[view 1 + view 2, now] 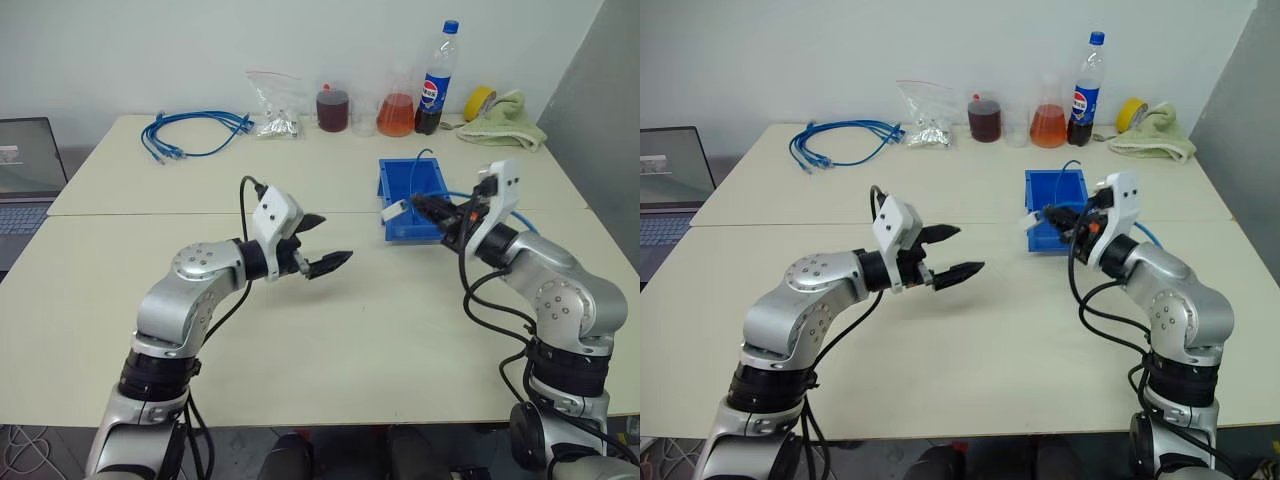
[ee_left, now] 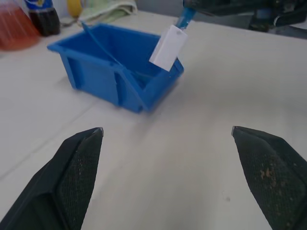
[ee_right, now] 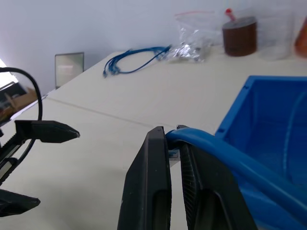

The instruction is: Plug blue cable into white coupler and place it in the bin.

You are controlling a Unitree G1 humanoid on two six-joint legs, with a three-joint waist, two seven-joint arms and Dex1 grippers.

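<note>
My right gripper (image 1: 420,204) is shut on the blue cable (image 3: 211,146) close to its end. The white coupler (image 2: 168,47) sits on that end and hangs in the air just above the front lip of the bin (image 1: 412,188). The rest of the cable loops back past my right wrist (image 1: 522,216), and a thin stretch lies inside the bin (image 2: 103,45). My left gripper (image 1: 335,240) is open with nothing between its fingers. It hovers over the table left of the bin and points toward it.
A coiled bundle of blue cables (image 1: 190,135), a plastic bag (image 1: 275,105), a dark jar (image 1: 332,108), an orange flask (image 1: 395,115), a cola bottle (image 1: 437,85), a yellow tape roll (image 1: 478,100) and a green towel (image 1: 505,122) line the far edge. A laptop (image 1: 25,170) stands far left.
</note>
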